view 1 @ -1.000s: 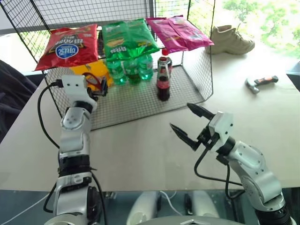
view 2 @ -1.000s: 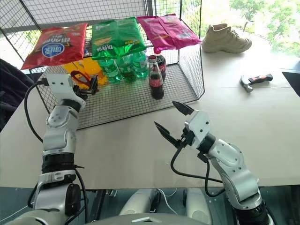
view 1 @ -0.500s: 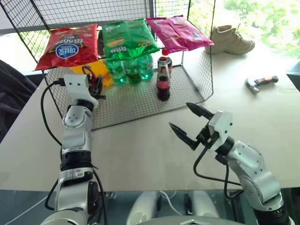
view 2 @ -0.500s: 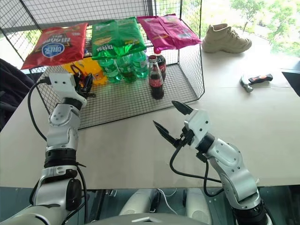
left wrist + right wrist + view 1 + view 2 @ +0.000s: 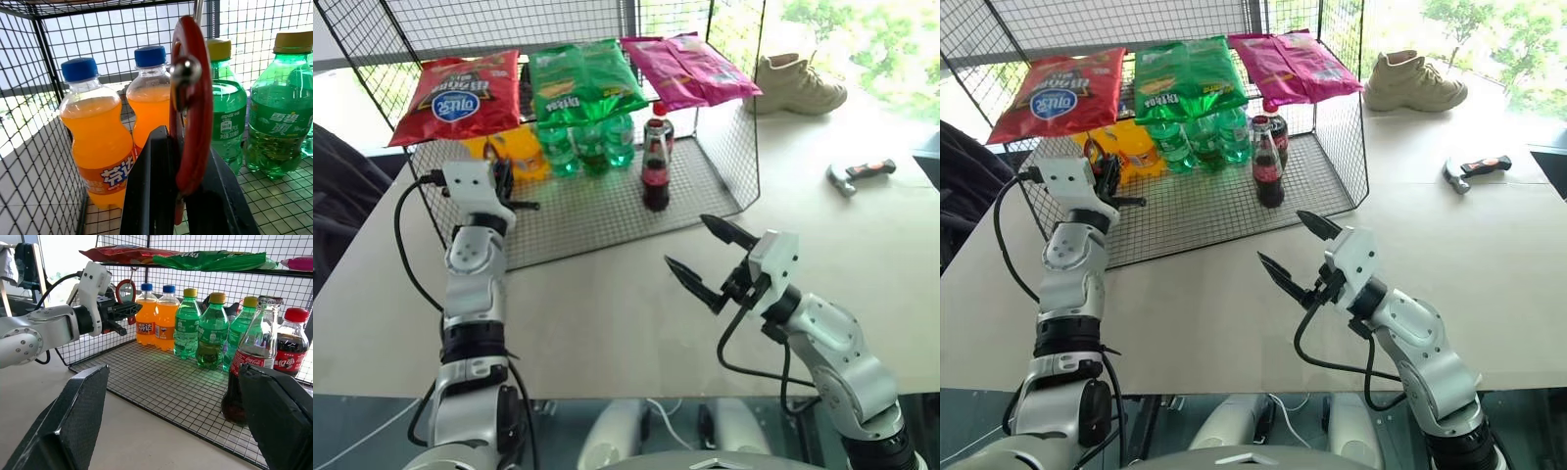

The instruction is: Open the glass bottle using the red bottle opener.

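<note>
Opener: red bottle opener (image 5: 191, 103) pinched in left tool (image 5: 183, 196) | right tool (image 5: 708, 257) spread | glass bottle (image 5: 654, 174) beyond it

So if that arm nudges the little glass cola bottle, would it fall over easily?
Probably fairly easily: the glass bottle is tall and slim on a small base, standing on wire mesh, so it may wobble. It looks about half full, but likely still heavy for its size, and the smooth glass could slip or break.
</note>
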